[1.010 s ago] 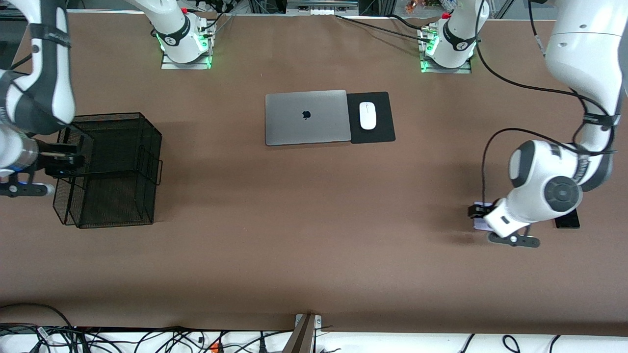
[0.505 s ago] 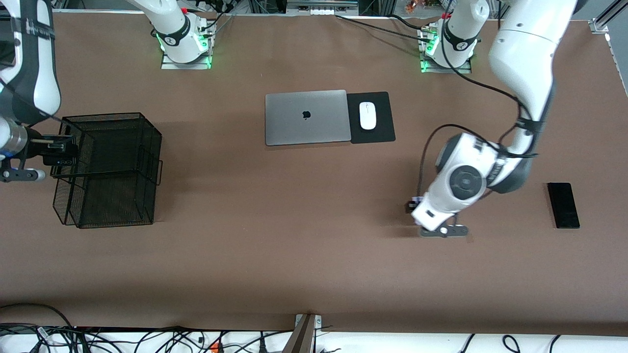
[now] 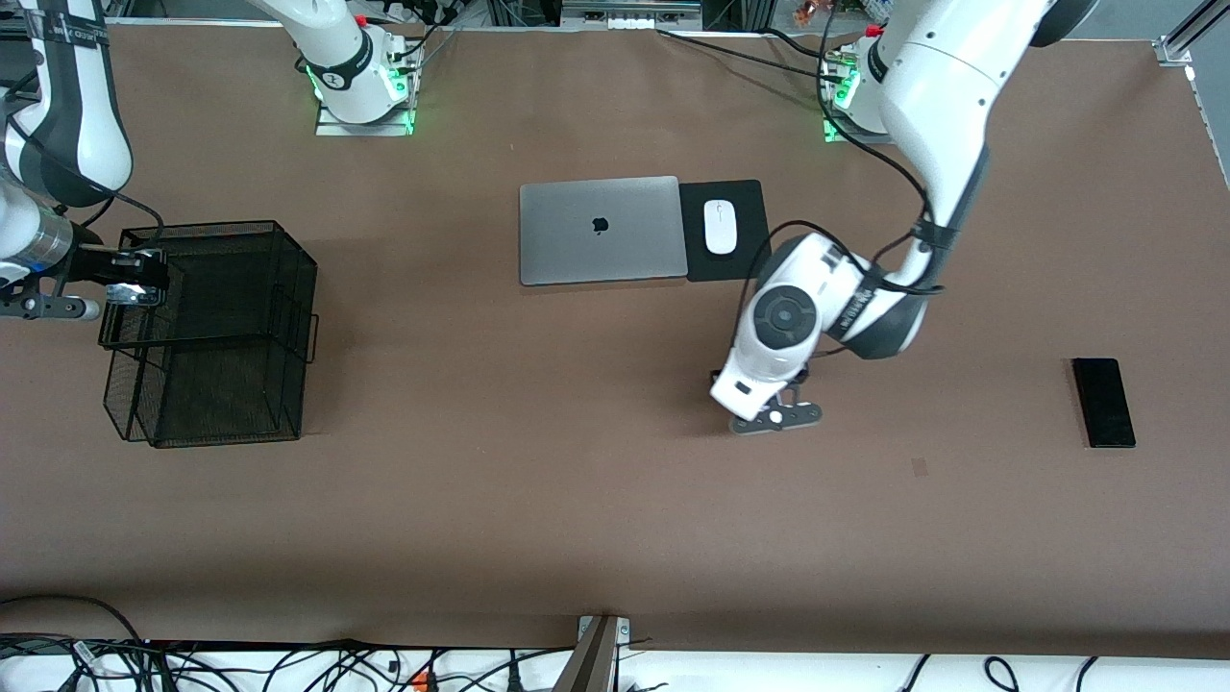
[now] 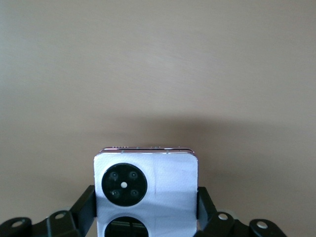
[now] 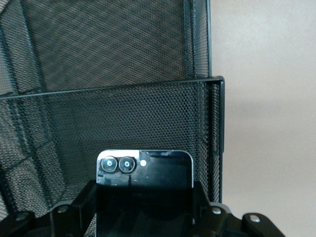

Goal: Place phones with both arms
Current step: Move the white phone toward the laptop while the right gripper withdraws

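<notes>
Right hand (image 3: 135, 279) clamps black folded phone (image 5: 144, 170) over mesh basket (image 3: 288, 288); left hand (image 4: 145, 217) grips lilac-white phone (image 4: 163, 182) over mid-worktop (image 3: 538, 461); long black phone (image 3: 1103, 402) untouched.

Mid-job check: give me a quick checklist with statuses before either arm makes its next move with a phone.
1. Left gripper shut on the small square lilac-white phone: ok.
2. Bare brown table under the left gripper: ok.
3. Right gripper shut on the small square black folded phone: ok.
4. Right gripper at the black wire mesh basket, phone above its rim: ok.
5. Phones already inside the basket: cannot tell.
6. Long black slab phone collected: not ok, it lies on the table toward the left arm's end.
</notes>
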Controlling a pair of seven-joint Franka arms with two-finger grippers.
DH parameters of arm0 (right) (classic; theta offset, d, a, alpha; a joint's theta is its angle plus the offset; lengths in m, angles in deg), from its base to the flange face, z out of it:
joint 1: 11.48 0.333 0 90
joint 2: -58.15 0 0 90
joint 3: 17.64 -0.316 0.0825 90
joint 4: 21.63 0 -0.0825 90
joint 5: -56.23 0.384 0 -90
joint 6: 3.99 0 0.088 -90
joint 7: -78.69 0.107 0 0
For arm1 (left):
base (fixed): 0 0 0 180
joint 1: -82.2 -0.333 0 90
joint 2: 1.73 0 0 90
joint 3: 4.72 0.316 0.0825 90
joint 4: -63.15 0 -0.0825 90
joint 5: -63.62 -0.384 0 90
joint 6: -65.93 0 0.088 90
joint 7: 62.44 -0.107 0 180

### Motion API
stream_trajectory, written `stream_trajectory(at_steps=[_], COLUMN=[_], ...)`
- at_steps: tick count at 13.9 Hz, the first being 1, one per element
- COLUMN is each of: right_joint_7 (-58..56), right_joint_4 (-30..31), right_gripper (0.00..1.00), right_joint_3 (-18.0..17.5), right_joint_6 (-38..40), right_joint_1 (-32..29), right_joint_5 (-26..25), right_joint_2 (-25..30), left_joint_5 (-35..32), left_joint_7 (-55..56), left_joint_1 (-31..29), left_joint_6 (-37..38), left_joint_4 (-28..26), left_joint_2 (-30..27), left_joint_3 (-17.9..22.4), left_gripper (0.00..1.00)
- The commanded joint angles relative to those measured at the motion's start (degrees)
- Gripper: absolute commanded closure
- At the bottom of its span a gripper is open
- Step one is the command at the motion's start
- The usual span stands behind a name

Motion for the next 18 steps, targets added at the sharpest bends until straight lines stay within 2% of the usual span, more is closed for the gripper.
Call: stream_trajectory(at_steps=[1,4,6,8,10,13,18], right_joint_7=[-0.9,-1.0,-2.2,-4.3,-4.4,-5.2,-8.8], right_joint_4=[-0.1,0.0,-0.1,-0.9,-1.3,-3.6,-4.5], right_gripper=[1.00,1.00,1.00,1.00,1.00,1.00,0.96], right_joint_3=[0.7,0.7,0.7,0.7,0.7,0.7,0.6], right_joint_6=[-3.9,-7.8,-8.1,-8.2,-8.9,-9.7,-9.7], right_joint_1=[-0.3,-1.1,-1.2,-1.3,-1.4,-1.4,-2.5], right_joint_5=[2.5,3.9,8.5,11.4,11.9,12.1,17.5], right_joint_2=[-1.3,-2.7,-3.8,-5.3,-5.8,-8.0,-10.5], left_joint_5=[0.0,0.3,1.6,3.1,3.4,3.4,3.0], left_joint_7=[4.7,7.9,8.5,9.1,11.3,11.5,11.5], left_joint_1=[4.4,7.5,9.2,11.6,13.6,15.5,18.6], left_joint_6=[1.3,1.3,0.8,0.9,0.9,0.7,-4.3], left_joint_4=[8.4,10.9,12.1,16.4,21.4,25.7,26.9], left_joint_2=[5.2,6.6,6.8,9.0,12.1,14.7,18.7], left_joint_3=[0.7,0.7,0.7,0.7,0.8,1.2,2.2], left_gripper=[0.64,0.64,0.64,0.64,0.64,0.64,0.64])
